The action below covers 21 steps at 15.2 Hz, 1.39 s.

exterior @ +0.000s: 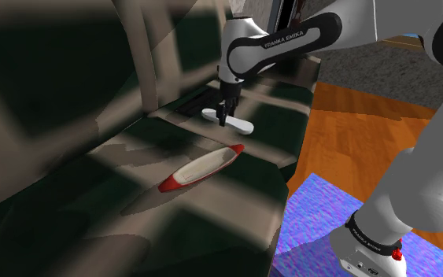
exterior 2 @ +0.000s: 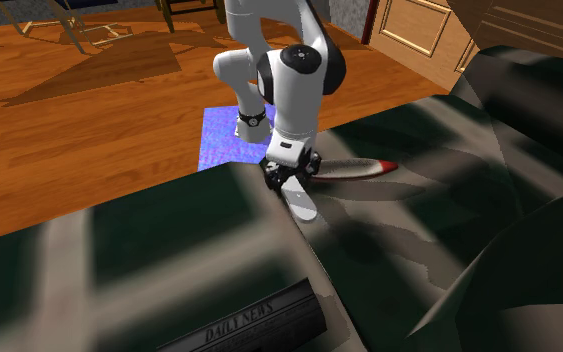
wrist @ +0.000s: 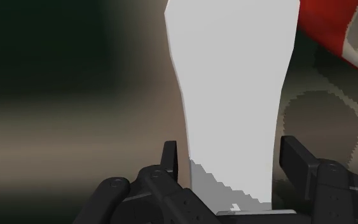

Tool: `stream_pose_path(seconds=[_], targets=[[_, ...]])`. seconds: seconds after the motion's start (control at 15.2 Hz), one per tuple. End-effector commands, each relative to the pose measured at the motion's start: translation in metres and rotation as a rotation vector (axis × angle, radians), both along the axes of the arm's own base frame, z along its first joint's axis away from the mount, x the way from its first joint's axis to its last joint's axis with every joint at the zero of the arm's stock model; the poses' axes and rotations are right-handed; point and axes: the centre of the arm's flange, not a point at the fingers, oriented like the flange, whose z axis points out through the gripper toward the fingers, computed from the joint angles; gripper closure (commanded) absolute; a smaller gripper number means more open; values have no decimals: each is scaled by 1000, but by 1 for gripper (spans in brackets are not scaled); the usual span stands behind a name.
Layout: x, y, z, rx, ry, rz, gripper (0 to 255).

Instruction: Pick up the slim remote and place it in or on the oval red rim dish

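A slim white remote (exterior: 231, 122) lies level across the black fingers of my gripper (exterior: 224, 118), which is open around its middle just over a dark green and beige plaid sofa seat (exterior: 133, 204). From the second exterior view the remote (exterior 2: 300, 204) sticks out below the gripper (exterior 2: 289, 180). Seen from the wrist, the remote (wrist: 231, 95) runs away from the gripper (wrist: 231, 167), between both open fingers. The oval red rim dish (exterior: 202, 168) sits on the seat a short way from the remote, nearer the seat's front edge. It also appears behind the hand (exterior 2: 354, 168) and beyond the remote's far end (wrist: 336, 25).
The sofa's backrest (exterior: 62, 71) rises along the shoulder view's left. A folded newspaper (exterior 2: 259, 325) lies on the sofa seat. Beside the sofa are a wooden floor (exterior 2: 89, 120) and a blue-purple rug (exterior 2: 227, 140) under my stand. Chairs (exterior 2: 79, 20) stand far off.
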Motion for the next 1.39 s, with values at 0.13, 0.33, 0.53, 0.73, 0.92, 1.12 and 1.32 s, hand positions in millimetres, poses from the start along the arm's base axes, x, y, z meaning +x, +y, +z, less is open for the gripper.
stream_pose_path(seconds=[0.13,0.33,0.53,0.73,0.92,1.12,1.32], targets=[[2,1,21,0,0,0,255],[2,1,35,0,0,0,255],[-18,36,36,0,0,0,255],[-37,70,37,0,0,0,255],[-56,105,38,0,0,0,255],[-75,140,39,0,0,0,255],[-94,174,40,0,0,0,255]])
